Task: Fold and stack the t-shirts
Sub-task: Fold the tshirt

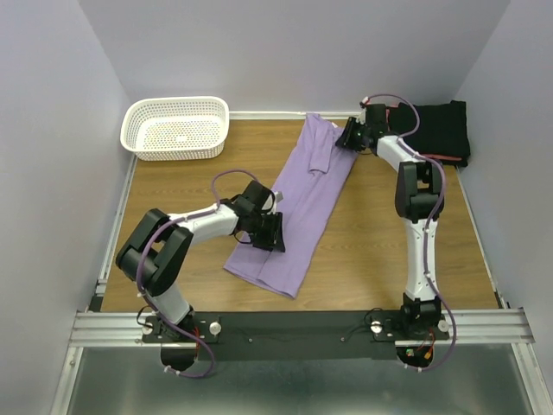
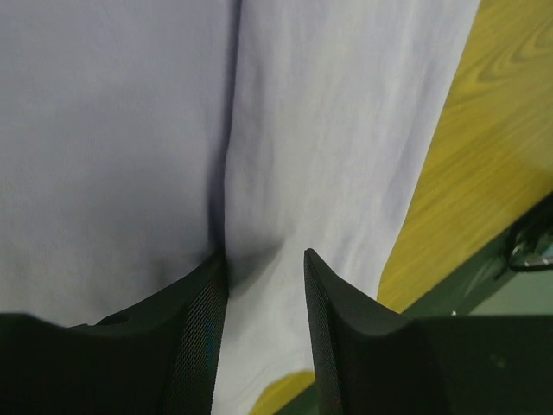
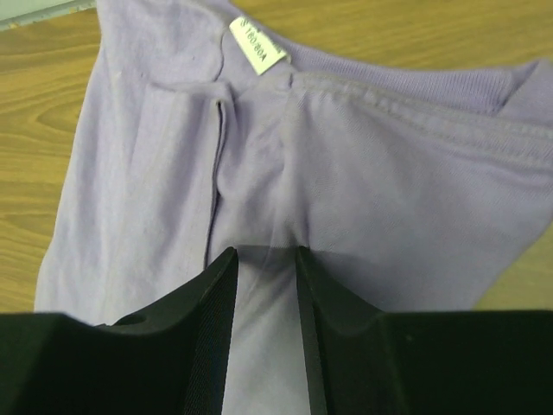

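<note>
Lavender t-shirt [image 1: 302, 203]: light, limp knit that will sag and drag wherever you leave it unsupported. Take it at the collar and hem edges, catching both layers. It lies folded lengthwise in a narrow strip, right of the white mesh basket [image 1: 138, 143] and running nearer than it. Left gripper [image 2: 263, 268] is part open over cloth towards its hem end. Right gripper [image 3: 263, 259] is part open at the cloth below the collar label [image 3: 253, 43]. Folded black shirts [image 1: 441, 130] sit farther right of the basket.

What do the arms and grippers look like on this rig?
The left arm and right arm have white links, black joints and a looping purple cable each. The left gripper and right gripper are black, with two wedge-shaped fingers bearing finely textured inner pads.
</note>
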Tool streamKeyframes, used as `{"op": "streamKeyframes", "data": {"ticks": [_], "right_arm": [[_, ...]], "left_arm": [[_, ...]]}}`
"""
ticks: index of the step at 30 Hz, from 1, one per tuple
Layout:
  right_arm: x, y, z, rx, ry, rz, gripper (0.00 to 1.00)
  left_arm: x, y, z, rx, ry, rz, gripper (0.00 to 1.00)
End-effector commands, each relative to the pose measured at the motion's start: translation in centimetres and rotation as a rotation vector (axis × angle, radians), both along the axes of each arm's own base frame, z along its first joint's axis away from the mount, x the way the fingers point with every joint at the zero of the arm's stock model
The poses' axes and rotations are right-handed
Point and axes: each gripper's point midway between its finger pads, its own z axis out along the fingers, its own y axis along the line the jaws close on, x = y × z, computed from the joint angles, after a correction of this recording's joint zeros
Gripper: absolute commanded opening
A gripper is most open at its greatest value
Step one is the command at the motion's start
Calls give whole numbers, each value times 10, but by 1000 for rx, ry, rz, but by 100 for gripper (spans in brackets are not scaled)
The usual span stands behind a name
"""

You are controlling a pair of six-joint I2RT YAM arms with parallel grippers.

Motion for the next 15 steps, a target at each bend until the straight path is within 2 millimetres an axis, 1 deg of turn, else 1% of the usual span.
{"op": "streamKeyframes", "data": {"ticks": [1, 2, 3, 5, 6, 7, 8, 9, 10, 11, 12, 13, 14, 15], "right_arm": [[-7, -6, -50, -1, 120, 30, 42], [-4, -4, -45, 6, 108, 37, 42], [0, -2, -32, 14, 86, 42, 42], [2, -2, -13, 16, 58, 45, 43], [4, -2, 14, 15, 17, 48, 45], [2, -3, 25, 16, 4, 49, 46], [-6, -1, 26, 17, 15, 52, 47], [-12, -1, 36, 26, 12, 55, 52], [-25, 1, 49, 30, 13, 58, 53], [-25, 3, 74, 36, -28, 61, 54], [-46, 5, 58, 38, 31, 61, 55], [-57, 8, 61, 43, 42, 62, 56], [-72, 20, 83, 56, 24, 74, 56], [-85, 26, 84, 57, 38, 78, 56]], "left_arm": [[-34, -8, -8, 20, 179, -61, 48], [-33, -13, -5, 8, 178, -68, 48], [-25, -20, 4, -14, 157, -56, 48], [-14, -25, 17, -31, 115, -39, 48], [-7, -29, 32, -48, 83, -21, 48], [-2, -30, 38, -48, 63, -9, 49], [4, -29, 43, -40, 32, 7, 49], [9, -31, 55, -51, 8, 21, 50], [13, -29, 59, -42, -13, 38, 50], [14, -30, 64, -52, -19, 44, 50], [23, -25, 67, -27, -53, 88, 50], [31, -22, 78, -24, -101, 124, 51], [45, -12, 82, 16, -169, 197, 51], [54, -6, 87, 29, -215, 241, 52]]}}
